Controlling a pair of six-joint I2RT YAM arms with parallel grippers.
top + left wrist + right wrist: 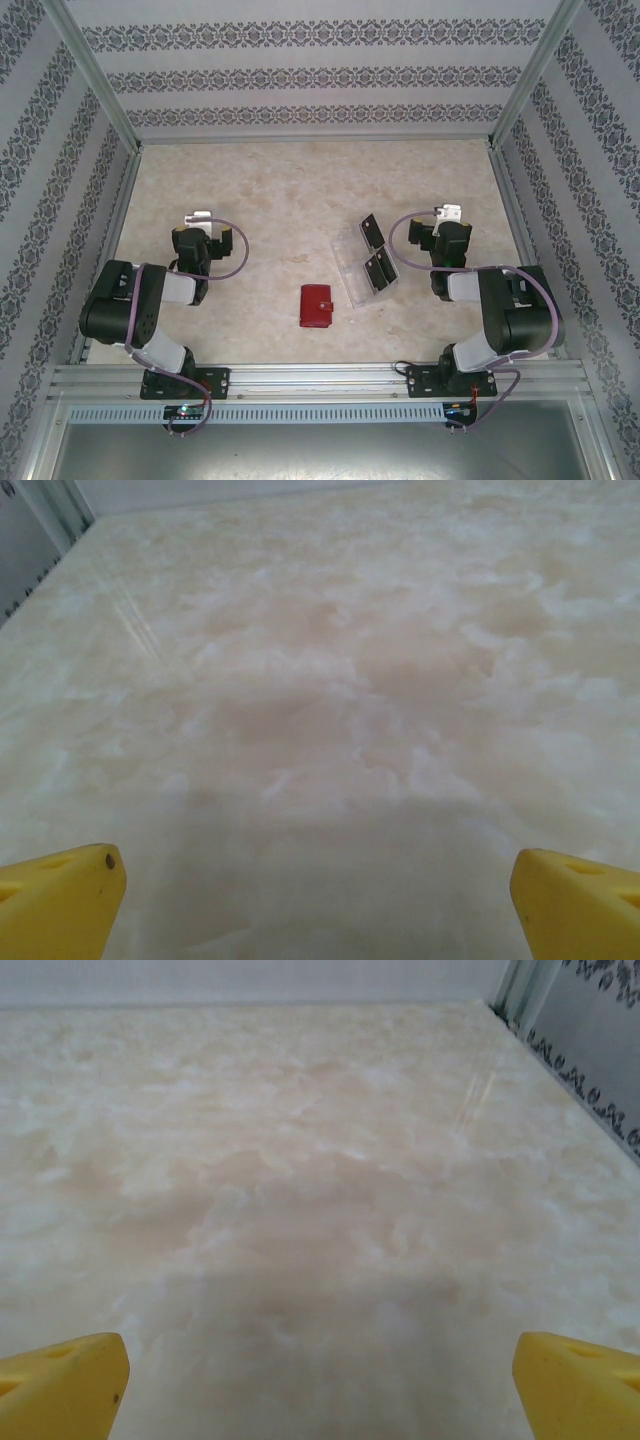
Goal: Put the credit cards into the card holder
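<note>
The card holder (318, 306), a small red wallet, lies folded shut on the table near the front middle. Just right of it and farther back, dark credit cards (379, 270) rest on a clear plastic tray (350, 268), with one more card (372, 233) at the tray's far end. My left gripper (200, 218) hovers at the left, well away from the wallet. My right gripper (449, 214) sits to the right of the tray. In each wrist view the yellow fingertips (60, 900) (575, 1385) stand wide apart, both grippers (318, 900) (320, 1385) open over bare table.
Patterned walls with metal frame posts (95, 75) enclose the marbled table (280, 190) on three sides. A metal rail (320, 378) at the near edge carries both arm bases. Bare tabletop stretches behind the grippers to the back wall.
</note>
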